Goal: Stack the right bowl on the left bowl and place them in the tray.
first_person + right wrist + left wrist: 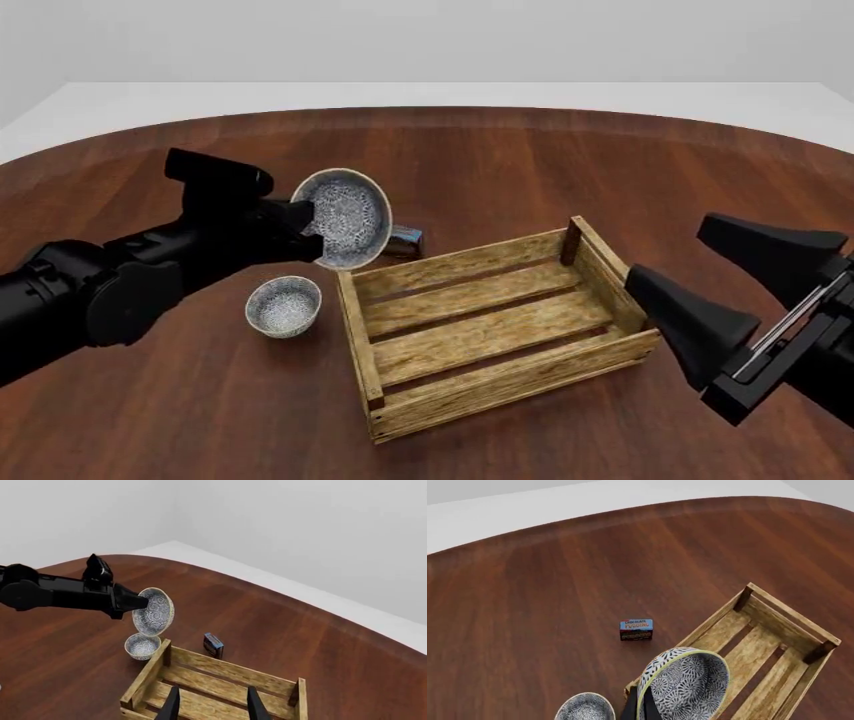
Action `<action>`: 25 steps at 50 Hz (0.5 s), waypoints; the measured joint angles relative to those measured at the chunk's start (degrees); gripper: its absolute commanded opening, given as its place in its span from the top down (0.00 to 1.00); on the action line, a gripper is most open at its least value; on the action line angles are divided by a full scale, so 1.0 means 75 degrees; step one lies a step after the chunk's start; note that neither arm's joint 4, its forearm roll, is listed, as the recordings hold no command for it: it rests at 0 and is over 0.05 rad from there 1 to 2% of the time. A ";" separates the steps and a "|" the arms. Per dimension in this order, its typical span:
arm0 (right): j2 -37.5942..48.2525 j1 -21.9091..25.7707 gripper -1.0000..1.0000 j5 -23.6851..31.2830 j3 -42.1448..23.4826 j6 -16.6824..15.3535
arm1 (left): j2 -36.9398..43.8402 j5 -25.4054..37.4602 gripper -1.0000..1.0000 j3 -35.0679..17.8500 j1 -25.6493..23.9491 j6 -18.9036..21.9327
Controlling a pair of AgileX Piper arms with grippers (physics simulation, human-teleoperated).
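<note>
My left gripper (310, 232) had one bowl (346, 217) pinched by its rim, lifted clear of the table (534, 160) and tipped on edge so its speckled inside faced the tray (487, 320). In the left wrist view my fingers (642, 707) were clamped thin on that rim, the bowl (686, 684) hanging over the tray's near corner. The other bowl (283, 305) sat upright on the table just beside the tray's left wall, below the lifted one and not touching it. The tray itself held nothing and lay at a slant in the middle of the table. A small pudding box (404, 241) stood just behind the raised bowl, near the tray's far left corner. My right gripper (211, 706) hung over the tray's right end with its fingers (173, 705) spread apart and nothing between them.
</note>
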 measured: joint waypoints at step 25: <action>-0.0201 -0.0023 0.00 0.0204 -0.0088 0.0040 | -0.0723 0.0305 1.00 0.0445 0.0614 -0.0148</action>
